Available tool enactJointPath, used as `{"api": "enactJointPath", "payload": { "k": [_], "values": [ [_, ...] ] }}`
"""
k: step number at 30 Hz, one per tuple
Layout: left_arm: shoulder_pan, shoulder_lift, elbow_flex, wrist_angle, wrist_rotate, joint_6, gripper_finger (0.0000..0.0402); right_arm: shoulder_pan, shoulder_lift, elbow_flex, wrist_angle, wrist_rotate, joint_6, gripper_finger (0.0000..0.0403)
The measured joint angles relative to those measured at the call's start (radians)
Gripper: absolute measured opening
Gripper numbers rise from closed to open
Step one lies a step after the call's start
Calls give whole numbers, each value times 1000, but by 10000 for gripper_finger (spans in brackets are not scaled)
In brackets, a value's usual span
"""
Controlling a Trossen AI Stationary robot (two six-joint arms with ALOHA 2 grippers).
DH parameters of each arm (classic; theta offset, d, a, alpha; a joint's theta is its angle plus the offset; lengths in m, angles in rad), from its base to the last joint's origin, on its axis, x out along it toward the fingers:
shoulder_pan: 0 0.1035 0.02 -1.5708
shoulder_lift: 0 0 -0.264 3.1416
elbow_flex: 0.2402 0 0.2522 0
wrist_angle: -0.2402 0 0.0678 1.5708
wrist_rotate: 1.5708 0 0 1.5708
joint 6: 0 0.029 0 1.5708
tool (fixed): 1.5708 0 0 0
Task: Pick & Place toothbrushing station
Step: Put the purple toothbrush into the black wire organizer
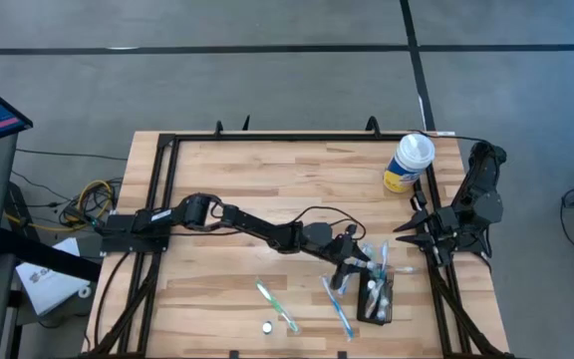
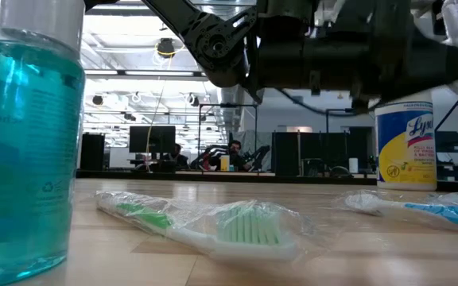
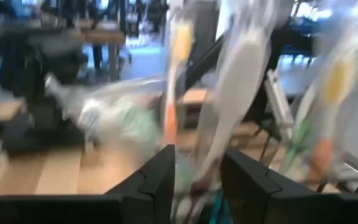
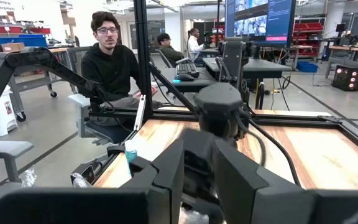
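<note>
The left gripper [image 1: 347,267], fingers parted, hovers beside the light, stiff toothbrush holder [image 1: 379,299]; grip its rim.

Grey concrete floor [image 1: 267,80] crossed by dark tape lines surrounds the wooden counter [image 1: 267,170]; yellow cables [image 1: 93,197] coil beside it; beyond, an open workshop with ceiling lights [image 2: 165,48], desks carrying monitors [image 2: 151,139], a large wall screen [image 4: 258,18], red shelving [image 4: 308,28]; people sit at workstations [image 4: 114,65].
</note>
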Motion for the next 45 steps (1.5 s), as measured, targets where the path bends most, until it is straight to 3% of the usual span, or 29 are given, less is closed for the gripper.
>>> {"api": "enactJointPath", "payload": {
  "k": [19,24,33,45],
  "values": [
    [-1,-66,0,-48,8,-26,141,0,0,0,-18,0,26,77],
    [-4,-68,0,-53,8,-26,117,0,0,0,-14,0,26,77],
    [-5,-67,0,-84,8,-20,13,0,0,0,-14,0,26,77],
    [-10,-67,0,-98,8,-21,20,0,0,0,-14,0,26,77]
  ]
}}
